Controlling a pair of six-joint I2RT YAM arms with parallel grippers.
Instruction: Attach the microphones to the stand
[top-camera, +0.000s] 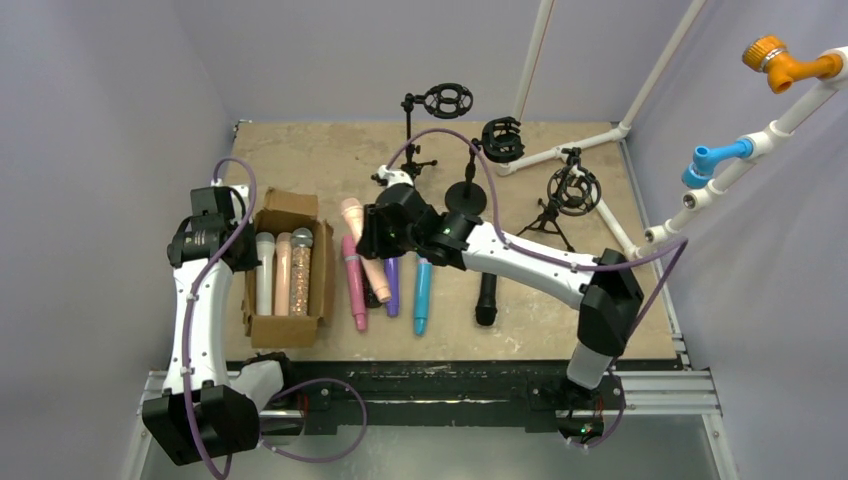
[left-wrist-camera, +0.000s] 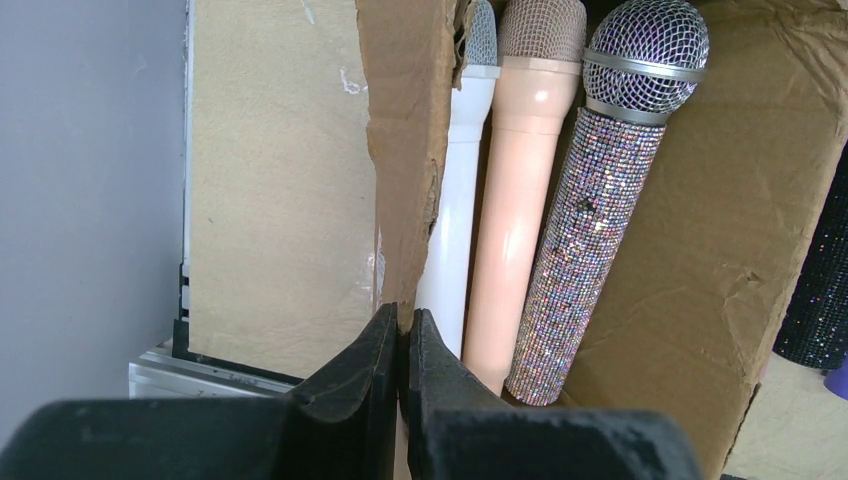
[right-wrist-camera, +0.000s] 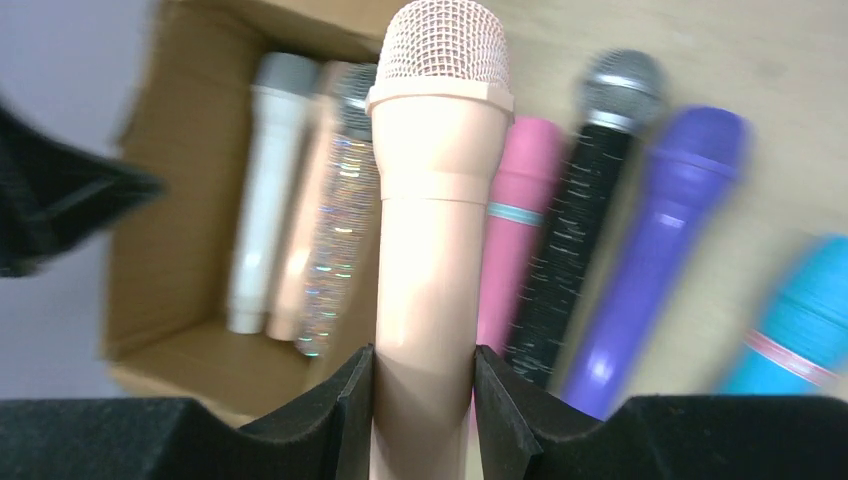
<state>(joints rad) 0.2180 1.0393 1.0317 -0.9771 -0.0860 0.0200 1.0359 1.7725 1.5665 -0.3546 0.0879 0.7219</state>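
Observation:
My right gripper (top-camera: 372, 238) (right-wrist-camera: 424, 385) is shut on a peach microphone (top-camera: 358, 232) (right-wrist-camera: 432, 200) and holds it over the row on the table. That row has a pink microphone (top-camera: 355, 285) (right-wrist-camera: 520, 220), a black glitter one (right-wrist-camera: 575, 230), a purple one (top-camera: 391, 285) (right-wrist-camera: 660, 230), a teal one (top-camera: 423, 295) (right-wrist-camera: 800, 320) and a black one (top-camera: 486, 300). My left gripper (top-camera: 243, 250) (left-wrist-camera: 402, 325) is shut on the left wall of a cardboard box (top-camera: 320, 285) (left-wrist-camera: 410, 150). The box holds white (left-wrist-camera: 455, 200), peach (left-wrist-camera: 520, 200) and silver glitter (left-wrist-camera: 600, 200) microphones.
Three black shock-mount stands (top-camera: 447, 100), (top-camera: 502, 140), (top-camera: 573, 190) stand at the back of the table, right of centre. White pipe framing (top-camera: 560, 150) runs along the back right. The left wall is close to the box.

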